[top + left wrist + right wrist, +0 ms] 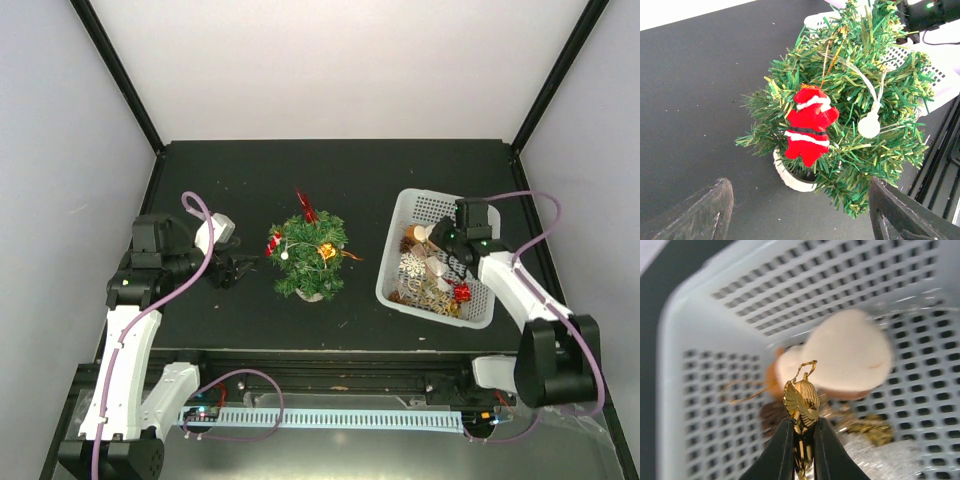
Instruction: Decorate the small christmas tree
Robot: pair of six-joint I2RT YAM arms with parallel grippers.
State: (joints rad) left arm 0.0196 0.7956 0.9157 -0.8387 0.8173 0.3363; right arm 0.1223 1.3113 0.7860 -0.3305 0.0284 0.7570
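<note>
black counter (230,180) is walled in white. the small christmas tree (308,252) is hung with a red santa (809,125). left pincer (800,184) spread; gold ornament (801,400) pinched by right pincer (803,425).

The right gripper (803,421) hides the lower half of the gold ornament (801,399) between its fingers, and the rest sticks out past the fingertips. Just beyond the fingertips, a cream heart-shaped piece (847,357) is blurred. Ahead of the left gripper (799,180), whose fingers are cut by the bottom edge, the small christmas tree (865,95) loses its top at the frame. A red Santa figure (809,125) covers part of its base.
</note>
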